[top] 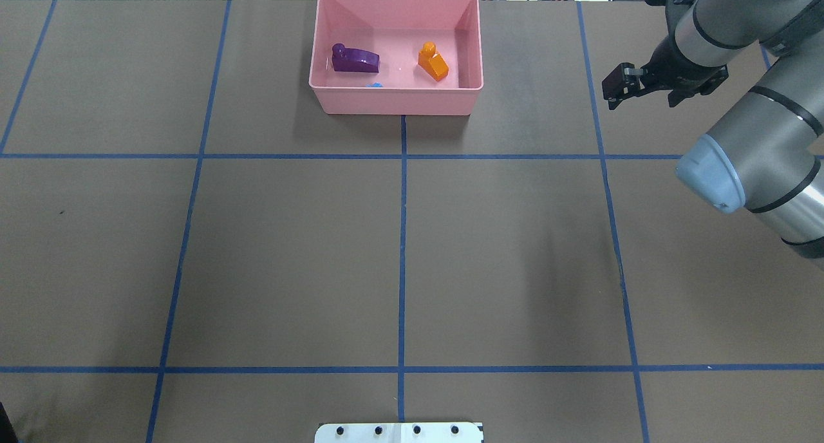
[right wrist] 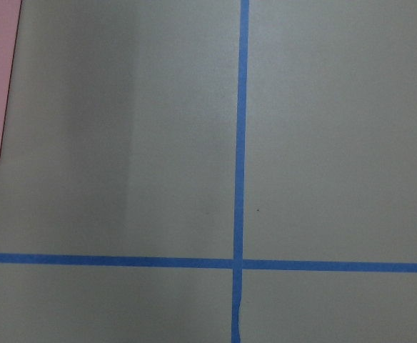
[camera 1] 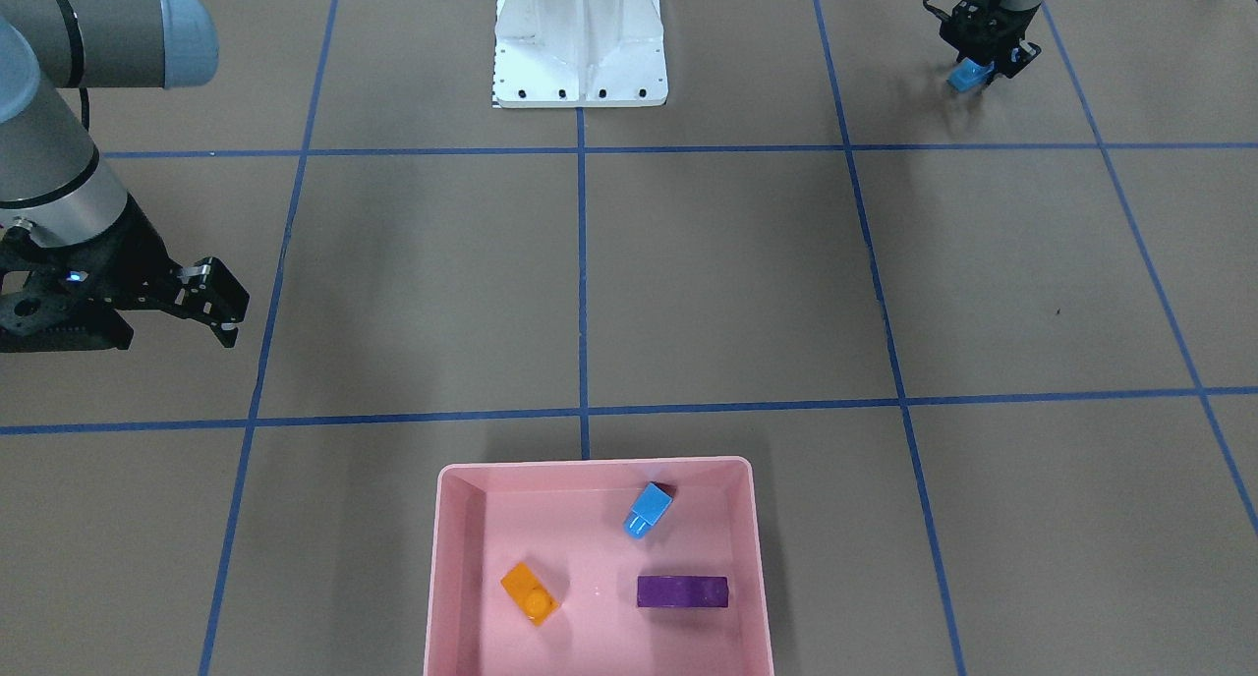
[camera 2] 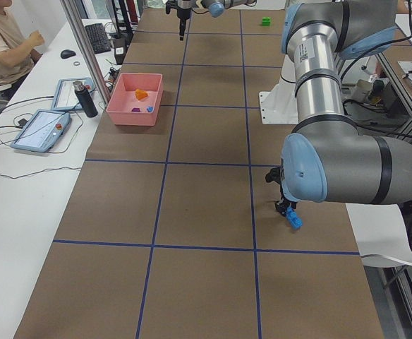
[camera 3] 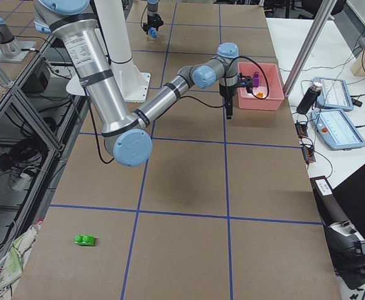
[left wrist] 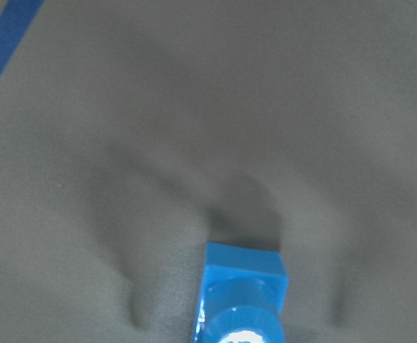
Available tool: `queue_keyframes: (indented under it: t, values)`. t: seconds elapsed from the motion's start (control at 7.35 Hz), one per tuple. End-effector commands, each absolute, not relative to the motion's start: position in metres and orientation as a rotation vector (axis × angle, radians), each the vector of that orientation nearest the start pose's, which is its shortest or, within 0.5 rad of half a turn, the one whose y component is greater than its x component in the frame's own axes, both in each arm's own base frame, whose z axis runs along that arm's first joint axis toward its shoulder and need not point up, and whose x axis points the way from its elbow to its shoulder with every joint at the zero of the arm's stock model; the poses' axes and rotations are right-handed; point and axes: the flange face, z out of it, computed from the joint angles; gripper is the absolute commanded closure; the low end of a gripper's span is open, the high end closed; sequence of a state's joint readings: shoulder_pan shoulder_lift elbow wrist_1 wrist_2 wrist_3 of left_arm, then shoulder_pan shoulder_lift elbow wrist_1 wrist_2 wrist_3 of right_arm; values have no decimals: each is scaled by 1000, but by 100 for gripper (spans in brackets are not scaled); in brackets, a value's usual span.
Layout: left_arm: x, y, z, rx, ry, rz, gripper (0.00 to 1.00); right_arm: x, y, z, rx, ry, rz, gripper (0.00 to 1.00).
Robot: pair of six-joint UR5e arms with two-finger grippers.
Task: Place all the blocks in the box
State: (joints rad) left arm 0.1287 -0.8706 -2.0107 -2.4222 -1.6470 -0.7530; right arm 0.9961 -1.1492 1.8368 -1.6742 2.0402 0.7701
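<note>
**Q:** Three studded plastic bricks, orange [camera 1: 531, 592], small blue [camera 1: 648, 510], purple [camera 1: 682, 591], lie in the shallow pink plastic box [camera 1: 454, 558]. Why is the left gripper [camera 1: 983, 70] far off?

**A:** It is closing on another blue brick [camera 1: 966, 75], likely for delivery. Right gripper [camera 1: 231, 317] hangs spread, empty, near the box. Green brick [camera 3: 85, 239] lies well apart.

Brown worktop [top: 290, 250] was gridded with blue tape lines [top: 402, 237]. White side table [camera 2: 8, 205] alongside carried a tablet [camera 2: 40, 129], a second tablet [camera 2: 70, 90] with a black bottle [camera 2: 86, 99] upright just beside it, a mouse [camera 2: 68, 54] and a keyboard [camera 2: 97, 37]. Operator in a beige shirt [camera 2: 1, 42] was at its far end.
</note>
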Motion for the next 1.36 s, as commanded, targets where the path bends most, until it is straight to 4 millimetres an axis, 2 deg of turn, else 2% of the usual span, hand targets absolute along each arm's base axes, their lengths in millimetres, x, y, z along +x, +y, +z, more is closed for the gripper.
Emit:
queue_keyframes:
  t: [0.0, 0.14, 0.27, 0.54, 0.82, 1.09, 1.22]
  values:
    - [258, -95, 608, 140, 618, 934, 100, -258, -559, 320, 164, -713, 49, 0]
    - [259, -96, 591, 152, 646, 922, 100, -257, -560, 320, 165, -712, 49, 0]
    - [260, -104, 562, 174, 696, 872, 100, -258, -560, 320, 165, -712, 49, 0]
    - [259, -123, 510, 96, 829, 661, 100, -258, -560, 324, 165, -710, 46, 0]
    - [283, -208, 451, 139, 999, 317, 100, -261, -565, 328, 159, -704, 42, 0]
    - [295, -309, 376, 170, 1020, 115, 100, -262, -566, 328, 158, -704, 44, 0]
    - [305, -350, 336, 189, 993, 51, 100, -261, -566, 327, 161, -705, 42, 0]
